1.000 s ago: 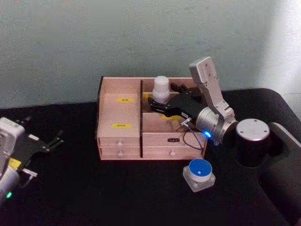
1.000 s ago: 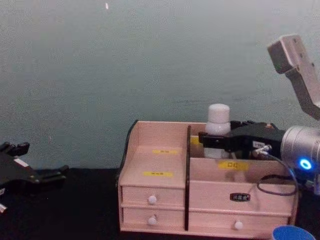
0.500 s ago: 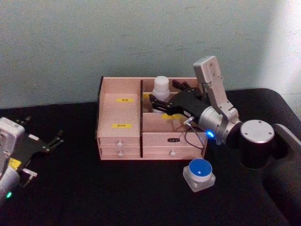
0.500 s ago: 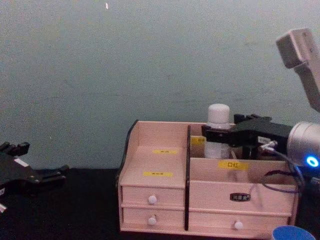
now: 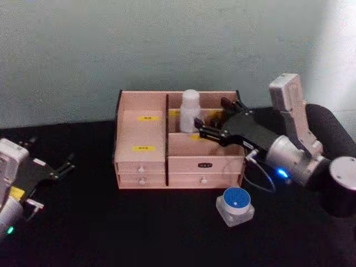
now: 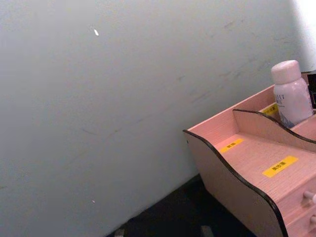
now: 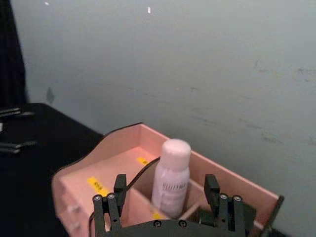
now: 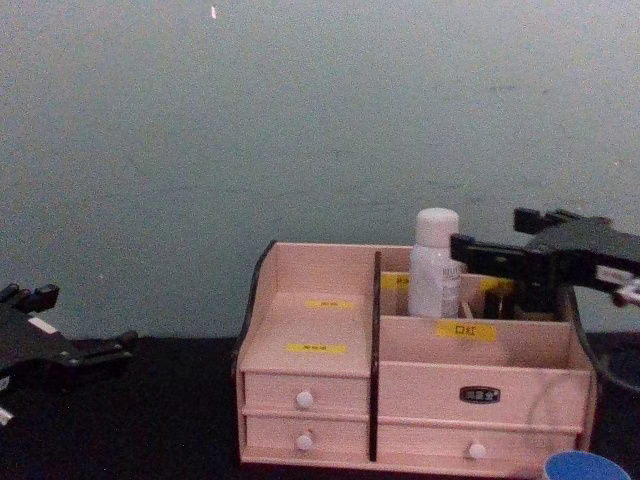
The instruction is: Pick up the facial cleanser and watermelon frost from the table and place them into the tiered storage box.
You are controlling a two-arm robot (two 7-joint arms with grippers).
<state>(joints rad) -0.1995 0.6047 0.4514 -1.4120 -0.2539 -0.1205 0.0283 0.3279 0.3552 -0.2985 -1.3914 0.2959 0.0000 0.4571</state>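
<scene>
The right pincer (image 5: 212, 115), wide open and empty, hangs just clear of the facial cleanser (image 5: 189, 110), which stands upright ahead of it in the rear compartment of the tiered storage box (image 5: 142, 133). The watermelon frost (image 5: 236, 204) sits in front of the box on the tabletop (image 5: 139, 222). A skewed retreat could clip and topple the facial cleanser. A second ago the pincer was open around it. The left pincer (image 5: 50, 151) idles far off, open.

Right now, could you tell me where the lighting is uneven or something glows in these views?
Head view: the wall brightens toward the upper right, and a blue light glows on the right arm behind the open right hand. Left wrist view: a bright patch on the wall beyond the facial cleanser. Chest view: wall fairly evenly lit.
</scene>
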